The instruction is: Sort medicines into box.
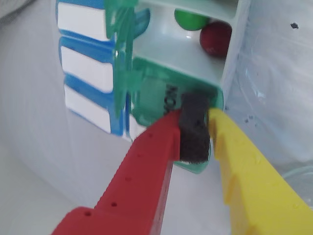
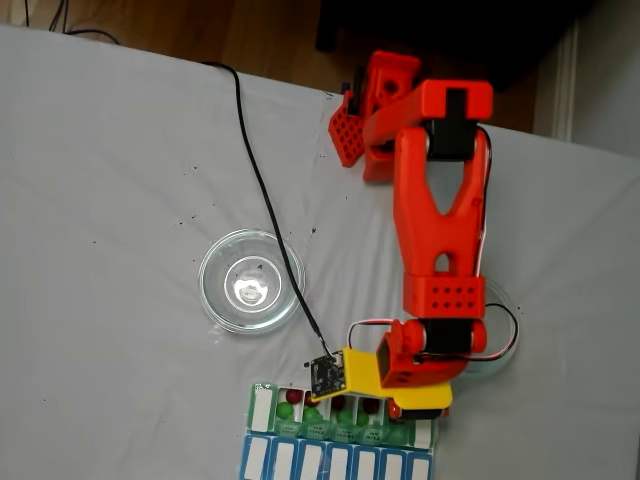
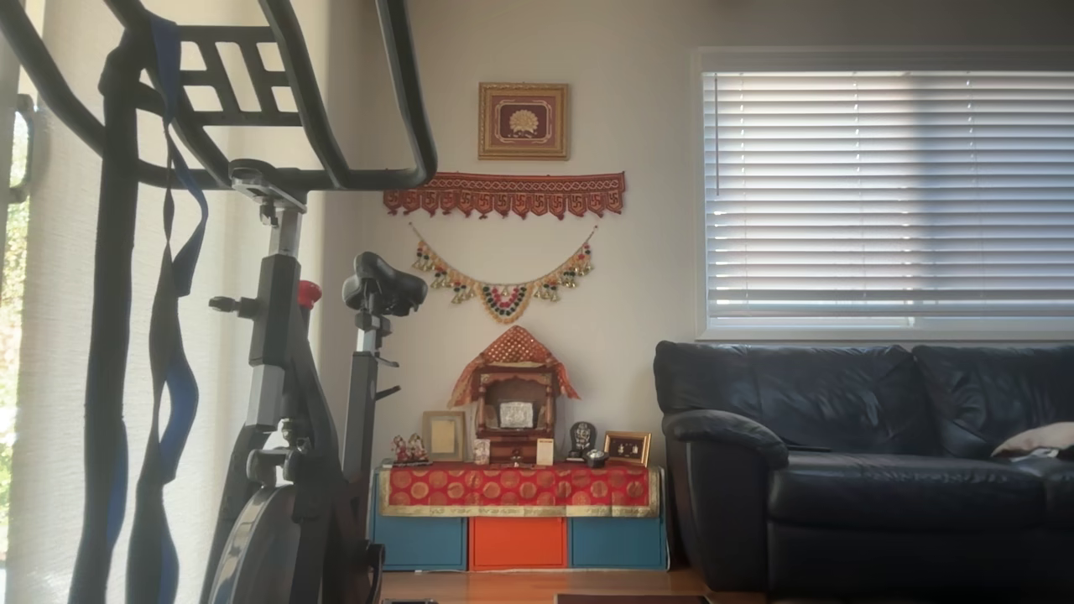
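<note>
Wrist view: gripper [image 1: 195, 128], red finger and yellow finger closed together on the edge of a translucent green flap lid [image 1: 161, 93], a dark foam pad between them pressing the flap. Beyond it, an open white compartment of the box [image 1: 230, 58] holding one green ball [image 1: 190, 19] and one dark red ball [image 1: 215, 38], touching. Blue-lidded row [image 1: 83, 73] adjoining at left. Fixed view: box [image 2: 262, 408] at the table's near edge, glass dish [image 2: 250, 280] well apart. Judgement: lid thin, springy, slippery, best gripped at its free lip; balls light, glossy, likely to roll
</note>
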You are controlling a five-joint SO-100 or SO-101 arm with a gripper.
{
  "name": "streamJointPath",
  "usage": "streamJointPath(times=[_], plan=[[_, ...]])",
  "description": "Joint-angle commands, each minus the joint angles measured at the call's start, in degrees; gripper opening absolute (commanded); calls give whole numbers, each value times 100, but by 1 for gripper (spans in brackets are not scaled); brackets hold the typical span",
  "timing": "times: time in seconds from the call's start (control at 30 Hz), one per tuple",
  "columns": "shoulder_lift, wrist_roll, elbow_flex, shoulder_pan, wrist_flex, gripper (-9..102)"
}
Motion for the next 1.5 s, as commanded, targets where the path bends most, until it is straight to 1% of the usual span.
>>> streamJointPath(times=[0.0, 0.13, 0.3, 0.4, 0.5, 0.63, 0.7, 1.03, 1.23, 1.47], plan=[[-62, 0, -281, -26, 105, 1], [-88, -79, -237, -70, 123, 1], [844, -105, 9, 18, -97, 1], [1749, 9, 650, 9, -729, 1], [2250, 70, 888, 26, -976, 1], [2487, 9, 984, -35, -1037, 1], [2610, -53, 1116, -44, -1248, 1], [2663, -598, 1187, 308, -1951, 1], [2435, -729, 1195, 448, -2197, 1], [2224, -782, 1257, 396, -2259, 1]])
